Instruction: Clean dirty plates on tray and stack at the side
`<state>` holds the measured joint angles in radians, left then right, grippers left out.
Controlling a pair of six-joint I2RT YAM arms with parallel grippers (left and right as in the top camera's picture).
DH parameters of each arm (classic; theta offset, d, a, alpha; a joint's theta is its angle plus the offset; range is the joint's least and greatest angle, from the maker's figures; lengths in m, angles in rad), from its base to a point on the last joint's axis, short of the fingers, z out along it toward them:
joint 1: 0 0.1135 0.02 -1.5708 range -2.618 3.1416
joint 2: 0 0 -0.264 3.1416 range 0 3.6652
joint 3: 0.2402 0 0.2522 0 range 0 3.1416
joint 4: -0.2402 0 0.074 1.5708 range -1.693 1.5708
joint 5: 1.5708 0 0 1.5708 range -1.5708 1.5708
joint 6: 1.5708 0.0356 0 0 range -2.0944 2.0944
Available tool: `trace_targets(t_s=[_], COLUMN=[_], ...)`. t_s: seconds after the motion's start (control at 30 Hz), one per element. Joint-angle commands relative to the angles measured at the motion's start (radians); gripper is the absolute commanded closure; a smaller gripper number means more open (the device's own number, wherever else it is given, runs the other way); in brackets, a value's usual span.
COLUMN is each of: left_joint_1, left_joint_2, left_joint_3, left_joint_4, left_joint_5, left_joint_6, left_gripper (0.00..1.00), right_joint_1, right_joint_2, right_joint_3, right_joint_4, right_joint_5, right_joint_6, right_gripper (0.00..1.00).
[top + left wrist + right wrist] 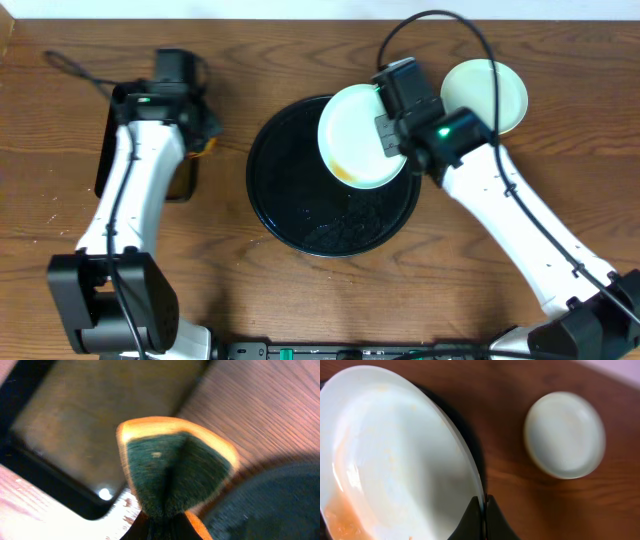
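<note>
My right gripper [392, 140] [484, 506] is shut on the right rim of a pale mint-blue plate [355, 135] [395, 455] and holds it tilted over the upper right of the round black tray [300, 215]. An orange-brown sauce streak lies along the plate's lower edge [340, 517]. A pale yellowish plate [505, 90] [565, 435] sits on the table to the right of the tray; I cannot tell whether another lies under it. My left gripper [205, 140] [167, 527] is shut on a folded orange sponge with a green scrub face [175, 465], left of the tray.
A smaller rectangular black tray [104, 160] [100, 420] lies under my left arm at the table's left. The round tray's edge shows in the left wrist view [270, 505]. A black cable loops over the yellowish plate.
</note>
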<state>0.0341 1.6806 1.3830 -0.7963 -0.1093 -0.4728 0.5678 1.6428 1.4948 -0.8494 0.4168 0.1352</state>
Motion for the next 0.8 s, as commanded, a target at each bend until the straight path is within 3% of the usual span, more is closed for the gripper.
trace_targets(t_s=[0.0,0.23,0.43,0.77], left_joint_1=[0.106,0.209,0.234,0.275], left_joint_2=[-0.002,0.004,0.069,0.117], left_joint_3=[-0.001,-0.022,-0.024,-0.024], left_joint_4=[0.001,0.062,0.062,0.066], left_joint_5=[0.076,0.076,0.076,0.077], left_joint_6=[0.036,0.121,0.121,0.120], left_gripper=[0.92,0.92,0.92,0.92], right_joint_1=[0.079,0.172,0.243,0.274], right_joint_2=[-0.006,-0.006,-0.006,-0.006], right_joint_3=[0.005,0.005,0.005,0.005], right_joint_4=[0.013,0.149,0.364,0.475], right_joint_5=[0.293,0.452,0.634,0.685], right_joint_6=[-0.072,-0.309,-0.638,-0.887], right_gripper=[0.99,0.99,0.99,0.99])
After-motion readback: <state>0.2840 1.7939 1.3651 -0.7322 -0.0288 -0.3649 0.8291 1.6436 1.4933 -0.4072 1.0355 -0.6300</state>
